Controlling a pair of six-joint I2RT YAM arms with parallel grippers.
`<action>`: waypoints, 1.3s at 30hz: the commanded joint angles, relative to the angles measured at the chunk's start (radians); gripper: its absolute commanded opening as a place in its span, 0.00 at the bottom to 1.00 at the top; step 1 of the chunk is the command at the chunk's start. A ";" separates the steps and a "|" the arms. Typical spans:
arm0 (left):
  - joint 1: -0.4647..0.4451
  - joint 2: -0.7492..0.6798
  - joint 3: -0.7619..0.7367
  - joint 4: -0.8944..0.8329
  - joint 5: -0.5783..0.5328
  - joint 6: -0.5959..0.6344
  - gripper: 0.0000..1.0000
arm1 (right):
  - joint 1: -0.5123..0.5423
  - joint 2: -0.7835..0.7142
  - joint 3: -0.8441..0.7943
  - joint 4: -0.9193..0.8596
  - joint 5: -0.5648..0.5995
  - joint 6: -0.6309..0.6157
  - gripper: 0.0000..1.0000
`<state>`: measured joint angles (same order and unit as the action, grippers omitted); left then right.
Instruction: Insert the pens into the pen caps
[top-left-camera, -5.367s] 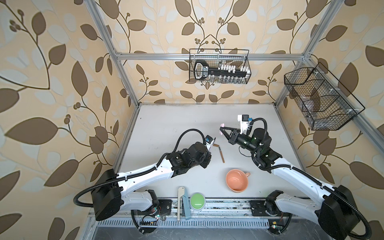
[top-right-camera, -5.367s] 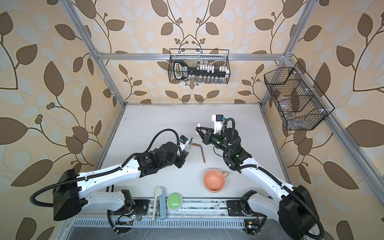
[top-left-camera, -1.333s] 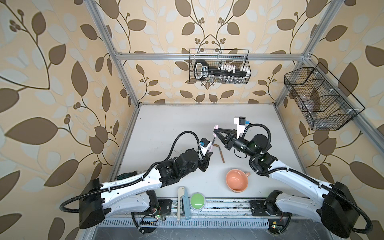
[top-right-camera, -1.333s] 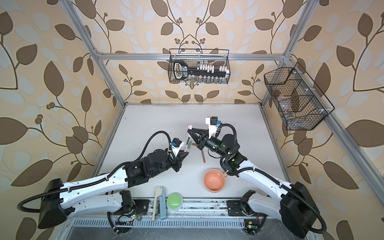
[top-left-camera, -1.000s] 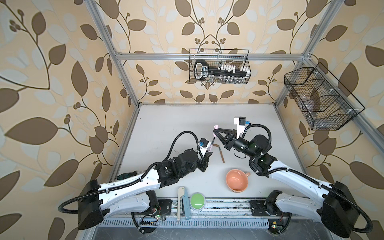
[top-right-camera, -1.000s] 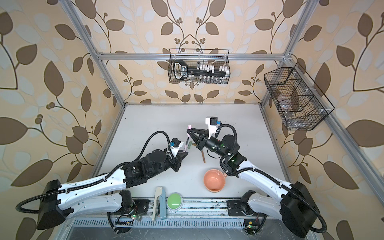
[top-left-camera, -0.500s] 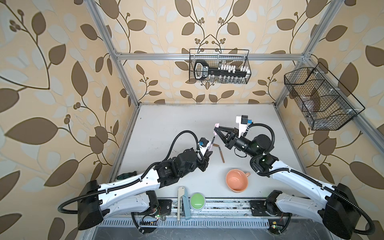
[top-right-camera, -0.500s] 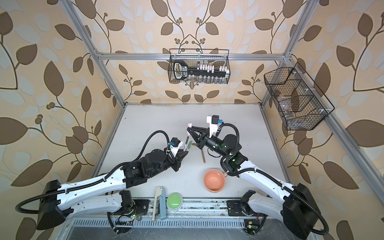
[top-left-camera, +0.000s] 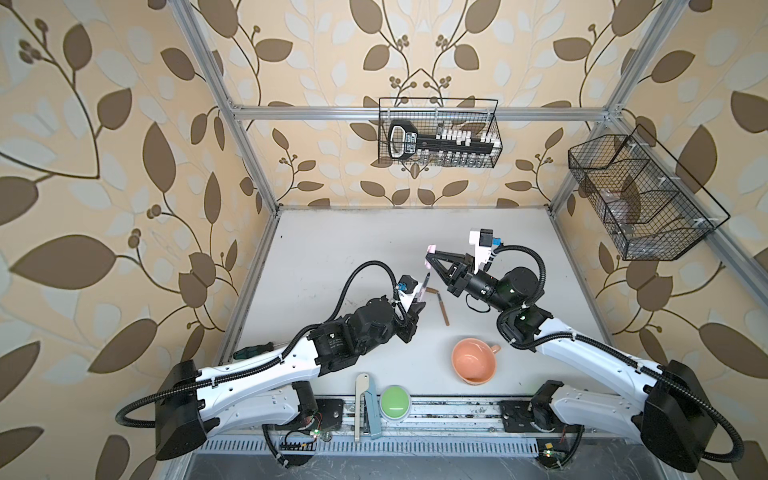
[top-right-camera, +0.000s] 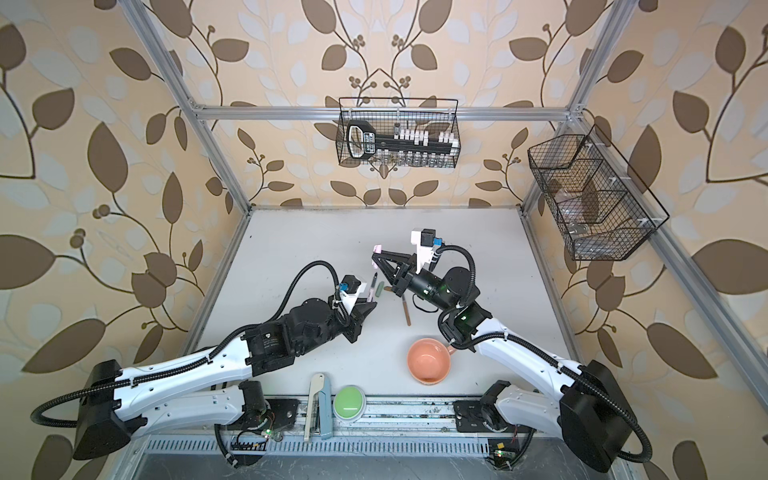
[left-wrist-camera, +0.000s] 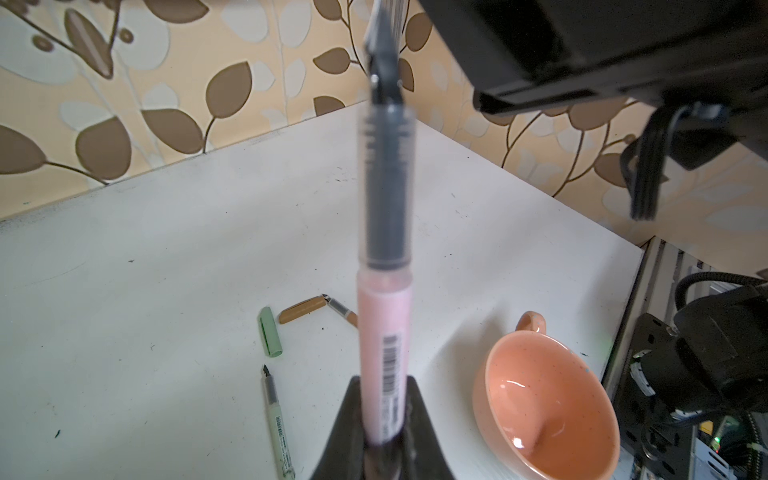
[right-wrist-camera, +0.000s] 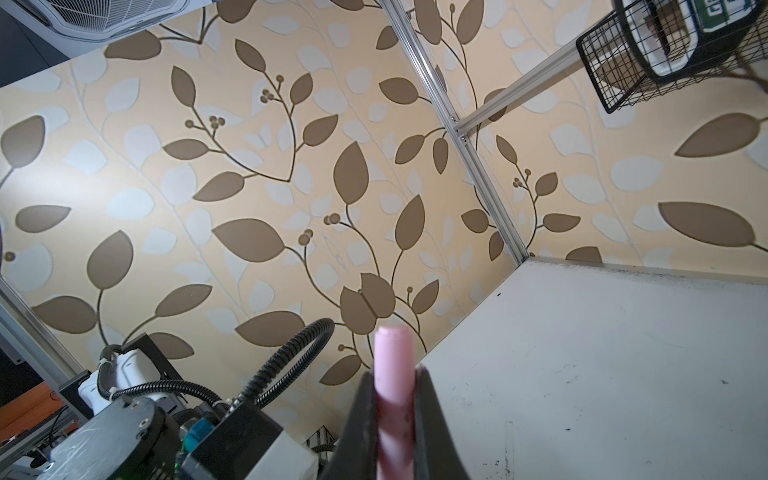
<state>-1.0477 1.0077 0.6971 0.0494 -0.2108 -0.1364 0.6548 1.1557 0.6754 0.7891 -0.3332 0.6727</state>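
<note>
pink pen (left-wrist-camera: 384, 316) clamped in the left gripper (left-wrist-camera: 382, 386), pink cap (right-wrist-camera: 392, 345) pinched in the right gripper (right-wrist-camera: 392, 374).

2 top views share the table (top-left-camera: 332, 249) from above; wrist views seemingly close.

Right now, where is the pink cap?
In both top views the pink cap is off the table near the middle, pinched in the right gripper, close to the tip of the pink pen.
</note>
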 joint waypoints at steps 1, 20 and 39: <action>-0.003 -0.027 -0.004 0.045 -0.001 0.015 0.00 | 0.013 0.002 0.018 0.017 -0.005 -0.002 0.03; -0.003 0.003 0.003 0.046 -0.031 0.018 0.00 | 0.021 -0.048 -0.022 -0.033 -0.002 -0.014 0.03; -0.002 -0.015 0.009 0.053 -0.024 0.024 0.00 | 0.039 -0.044 -0.039 -0.063 0.017 -0.026 0.03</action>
<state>-1.0477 1.0145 0.6971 0.0559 -0.2192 -0.1284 0.6834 1.1015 0.6559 0.7223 -0.3248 0.6533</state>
